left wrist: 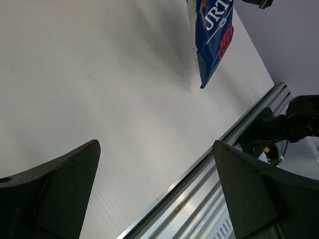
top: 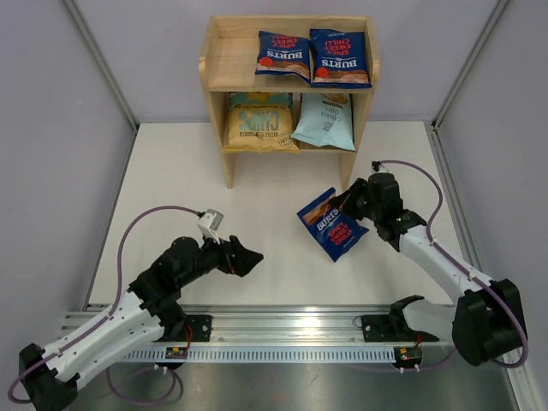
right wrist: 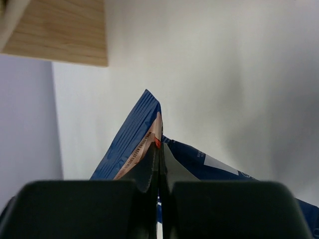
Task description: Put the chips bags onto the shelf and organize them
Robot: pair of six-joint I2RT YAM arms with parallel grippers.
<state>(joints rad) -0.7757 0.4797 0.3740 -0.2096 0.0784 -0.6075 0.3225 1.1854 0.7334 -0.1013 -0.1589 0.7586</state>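
A dark blue Burts chips bag hangs tilted above the white table in front of the shelf; my right gripper is shut on its upper edge. The right wrist view has the fingers pinching that bag at its folded seam. Two more Burts bags lie on the shelf's top tier. A tan-and-teal bag and a pale blue bag fill the lower tier. My left gripper hovers open over the table, left of the held bag.
An aluminium rail runs along the near table edge, carrying both arm bases. Grey walls enclose the table on three sides. The shelf's right side panel stands close behind the right gripper.
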